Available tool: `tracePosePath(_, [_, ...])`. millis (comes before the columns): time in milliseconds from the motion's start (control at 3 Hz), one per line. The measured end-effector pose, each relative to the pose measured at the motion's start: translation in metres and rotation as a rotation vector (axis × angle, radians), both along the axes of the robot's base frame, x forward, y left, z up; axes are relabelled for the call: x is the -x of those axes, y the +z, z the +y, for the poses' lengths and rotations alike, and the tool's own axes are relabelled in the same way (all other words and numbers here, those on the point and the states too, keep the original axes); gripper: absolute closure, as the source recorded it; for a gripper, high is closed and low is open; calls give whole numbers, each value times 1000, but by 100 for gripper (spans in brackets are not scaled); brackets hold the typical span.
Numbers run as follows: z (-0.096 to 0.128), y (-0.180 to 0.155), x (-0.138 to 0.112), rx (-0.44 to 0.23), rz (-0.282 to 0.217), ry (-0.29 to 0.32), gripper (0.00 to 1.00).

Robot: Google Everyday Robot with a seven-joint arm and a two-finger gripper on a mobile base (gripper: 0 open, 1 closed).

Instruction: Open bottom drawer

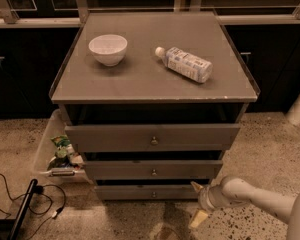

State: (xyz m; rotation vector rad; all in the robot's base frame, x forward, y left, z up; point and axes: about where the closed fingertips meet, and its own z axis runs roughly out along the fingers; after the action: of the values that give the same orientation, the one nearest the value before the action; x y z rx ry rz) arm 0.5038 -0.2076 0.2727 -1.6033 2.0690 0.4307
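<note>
Left of the cabinet (pixel 150 86) we see a bin (pixel 42 151) with packets on the floor. On the cabinet's top stands a white bowl (pixel 108 49) and, further right, a bottle (pixel 185 64) lies on its side. The bottom drawer (pixel 140 193) is the lowest front of the cabinet. Our gripper (pixel 195 202) hovers at the cabinet's lower right corner, jaws spread wide, holding nothing.
</note>
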Motion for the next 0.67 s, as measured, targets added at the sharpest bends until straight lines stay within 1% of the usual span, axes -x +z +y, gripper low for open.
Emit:
tracePosePath(333, [2, -13, -31, 13, -134, 28, 0])
tracePosePath(667, [5, -28, -51, 42, -238, 75, 0])
